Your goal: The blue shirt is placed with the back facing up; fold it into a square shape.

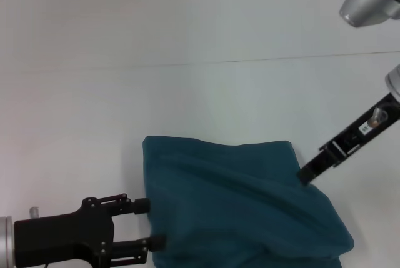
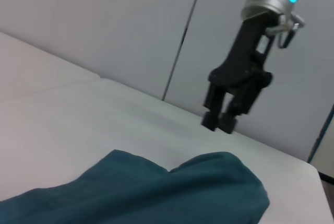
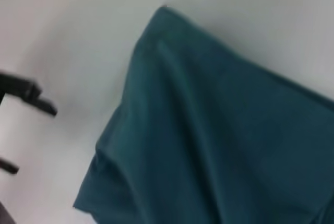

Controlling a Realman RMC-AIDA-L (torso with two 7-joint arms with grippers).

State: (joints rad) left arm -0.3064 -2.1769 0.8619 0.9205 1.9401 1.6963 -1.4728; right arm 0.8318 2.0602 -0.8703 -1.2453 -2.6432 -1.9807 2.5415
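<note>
We find the left hand (image 1: 153,223), fingers spread, just beside the near left edge of the blue shirt (image 1: 244,205) on the bench (image 1: 94,105), while the right hand (image 1: 304,175), fingers partly open, sits at its far right edge.

We saw a plain white counter (image 1: 125,105) under even light. Behind it stood a pale grey wall (image 2: 104,20) with a thin dark vertical seam (image 2: 183,36) between panels.
</note>
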